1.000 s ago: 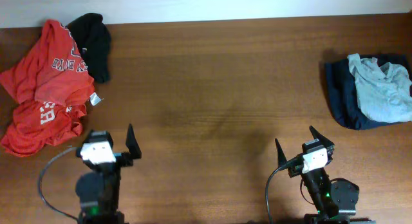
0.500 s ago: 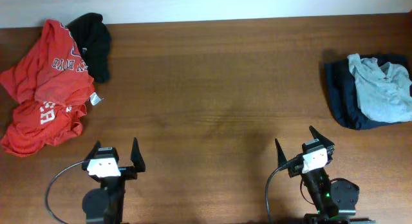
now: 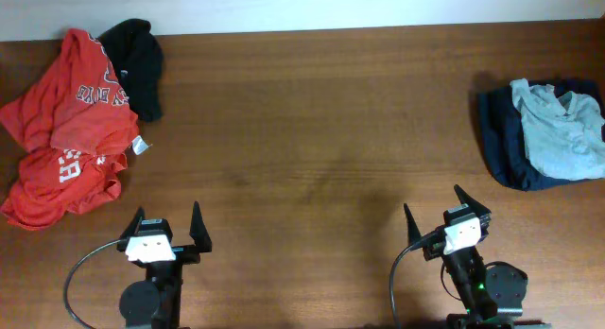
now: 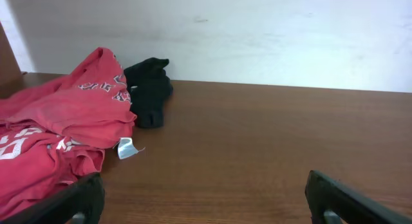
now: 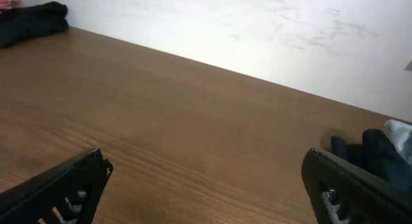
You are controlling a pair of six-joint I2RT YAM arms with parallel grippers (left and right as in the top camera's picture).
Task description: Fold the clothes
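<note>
A heap of red tees with white lettering (image 3: 66, 130) lies at the table's left end, with a black garment (image 3: 137, 55) at its far edge. Both show in the left wrist view, the red tees (image 4: 58, 127) and the black garment (image 4: 149, 89). At the right end a pale grey-blue T-shirt (image 3: 562, 130) lies crumpled on a navy garment (image 3: 501, 140), whose edge shows in the right wrist view (image 5: 376, 156). My left gripper (image 3: 168, 225) is open and empty near the front edge, right of the red heap. My right gripper (image 3: 435, 211) is open and empty at the front right.
The brown wooden table (image 3: 312, 121) runs back to a white wall (image 4: 257, 31). A white label (image 4: 126, 149) sticks out from the red heap.
My left gripper has drawn back toward the front edge and turned to face straight ahead. The right arm and the clothes have not moved.
</note>
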